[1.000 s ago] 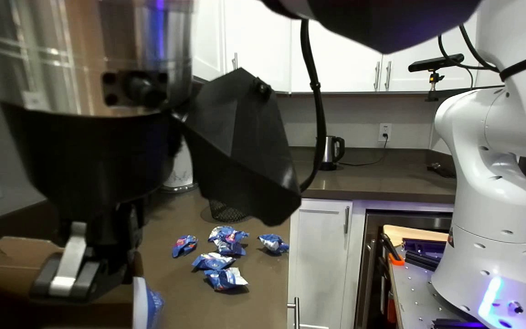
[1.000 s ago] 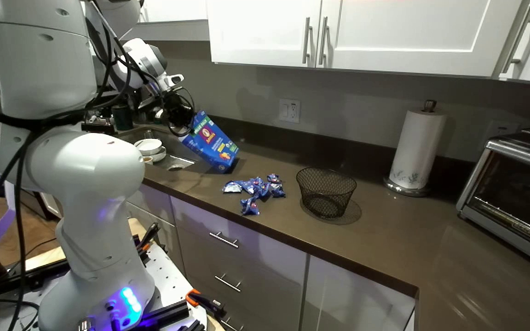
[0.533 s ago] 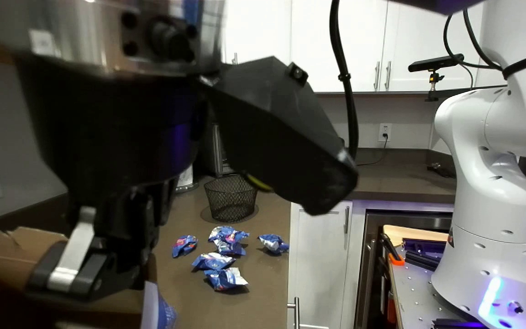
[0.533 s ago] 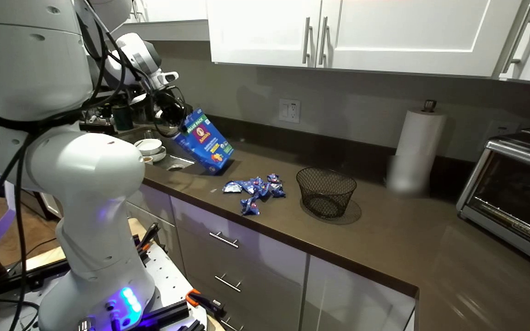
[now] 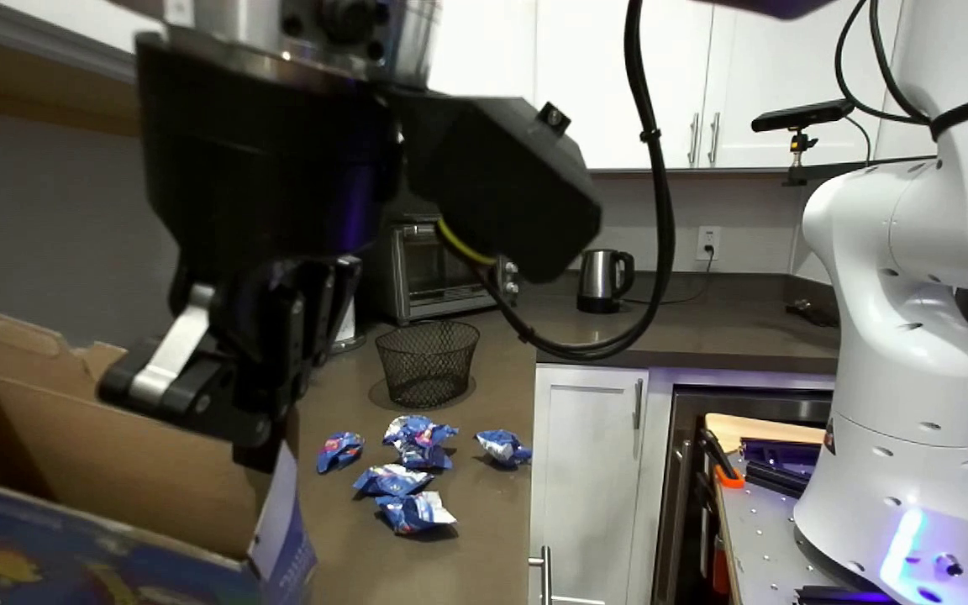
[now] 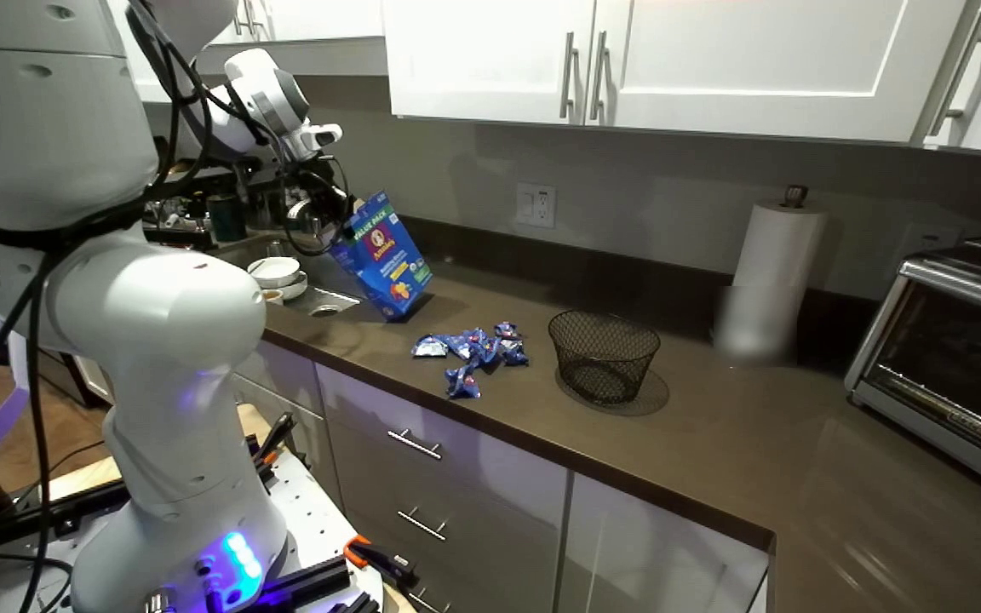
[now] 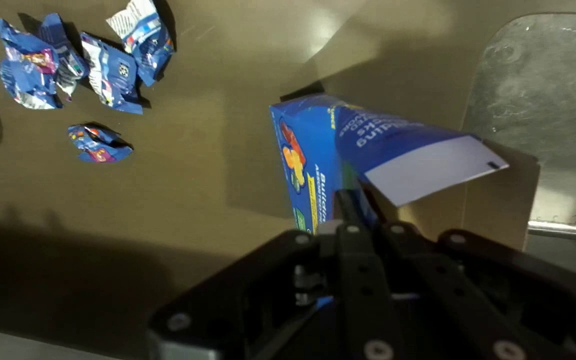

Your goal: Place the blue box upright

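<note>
The blue box (image 6: 388, 266) is tilted at the sink end of the counter, its open top leaning toward the arm. Its lower corner is at or close to the counter; I cannot tell if it touches. In an exterior view its open brown inside and printed face (image 5: 97, 559) show at the lower left, cut off by the frame. In the wrist view its printed side (image 7: 305, 150) and a raised blue-white flap show. My gripper (image 7: 365, 212) is closed on the wall of the box at its open edge; it also shows in an exterior view (image 5: 261, 449).
Several small blue-white snack packets (image 6: 472, 347) lie on the counter (image 6: 712, 443) beside the box. A black wire basket (image 6: 603, 358) stands beyond them, then a paper towel roll (image 6: 767, 277) and a toaster oven (image 6: 959, 358). The sink (image 7: 528, 100) with bowls (image 6: 276, 272) is beside the box.
My gripper has risen and the box's open end has come up with it. The box is less tilted than before, and its printed face has come into view in an exterior view.
</note>
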{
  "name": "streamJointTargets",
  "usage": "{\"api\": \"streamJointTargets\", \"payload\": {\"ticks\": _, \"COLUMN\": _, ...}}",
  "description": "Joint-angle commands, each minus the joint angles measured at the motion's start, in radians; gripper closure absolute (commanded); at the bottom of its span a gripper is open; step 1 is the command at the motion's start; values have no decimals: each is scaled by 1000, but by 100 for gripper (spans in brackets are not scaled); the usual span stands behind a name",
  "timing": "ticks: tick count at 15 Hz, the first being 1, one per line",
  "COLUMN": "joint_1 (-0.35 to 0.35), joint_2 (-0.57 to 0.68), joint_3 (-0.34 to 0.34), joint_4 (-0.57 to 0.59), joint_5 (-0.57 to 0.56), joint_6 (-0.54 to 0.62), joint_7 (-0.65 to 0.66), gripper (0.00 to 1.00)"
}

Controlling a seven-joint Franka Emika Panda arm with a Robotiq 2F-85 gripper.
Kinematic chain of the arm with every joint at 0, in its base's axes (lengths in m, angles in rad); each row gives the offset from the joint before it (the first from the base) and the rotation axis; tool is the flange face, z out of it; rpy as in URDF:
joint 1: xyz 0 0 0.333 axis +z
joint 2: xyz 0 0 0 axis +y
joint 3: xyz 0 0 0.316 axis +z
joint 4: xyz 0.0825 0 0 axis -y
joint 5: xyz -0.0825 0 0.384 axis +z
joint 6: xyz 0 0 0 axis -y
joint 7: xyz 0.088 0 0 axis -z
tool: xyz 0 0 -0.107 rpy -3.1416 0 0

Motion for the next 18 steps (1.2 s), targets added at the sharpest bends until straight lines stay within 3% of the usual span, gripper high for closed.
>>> {"api": "streamJointTargets", "payload": {"ticks": 1, "joint_1": -34, "joint_2": -55, "joint_3": -2, "joint_4": -44, "joint_5": 58, "joint_6": 25, "joint_7": -8, "gripper": 100}}
{"api": "streamJointTargets", "payload": {"ticks": 18, "joint_1": -102, "joint_2": -85, "joint_3": -37, "joint_4": -83, "joint_5": 240, "joint_6": 38, "joint_7": -45, "gripper": 100}}
